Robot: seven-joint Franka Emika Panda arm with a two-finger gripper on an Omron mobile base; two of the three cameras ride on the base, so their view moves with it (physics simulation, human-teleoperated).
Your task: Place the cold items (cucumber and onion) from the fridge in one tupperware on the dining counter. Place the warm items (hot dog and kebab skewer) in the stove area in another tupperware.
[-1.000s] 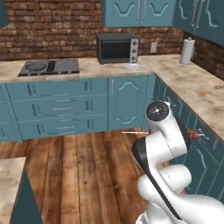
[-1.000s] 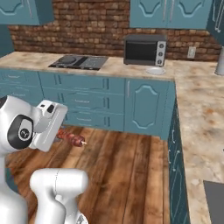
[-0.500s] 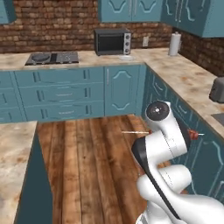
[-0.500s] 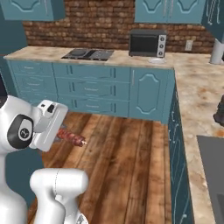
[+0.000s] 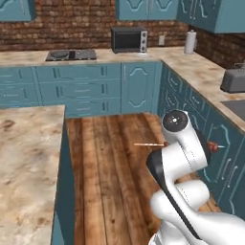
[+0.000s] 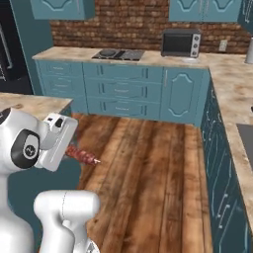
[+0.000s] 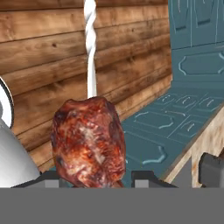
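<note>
No brand, label or writing can be read on anything here. At the near left, the dining counter (image 5: 28, 158) runs out of the left base view at its left and bottom edges, and just its corner (image 6: 34, 105) shows in the right base view. At far left in the right base view, a dark strip of the fridge (image 6: 9, 44) is cut off by the edge. On the far wall counter sits the stove area (image 5: 71, 55), its cooktop (image 6: 120, 54) too small to make out its burners; right of it stands the black microwave (image 5: 129, 39), then a paper towel roll (image 5: 190, 42). On the right counter a toaster (image 5: 234, 79) is partly cropped.

The kebab skewer (image 7: 88, 142) is gripped between the gripper (image 7: 94, 178) fingers, which stand narrow around the meat; its pale twisted tip points away over the wooden floor (image 5: 112, 162). From the base views, the meat pokes past the arm (image 6: 80, 155), (image 5: 213, 147).

Compared with half a second ago, the whole scene has shifted: the dining counter now looms at left, so the base has driven; the skewer remains clamped as before.
</note>
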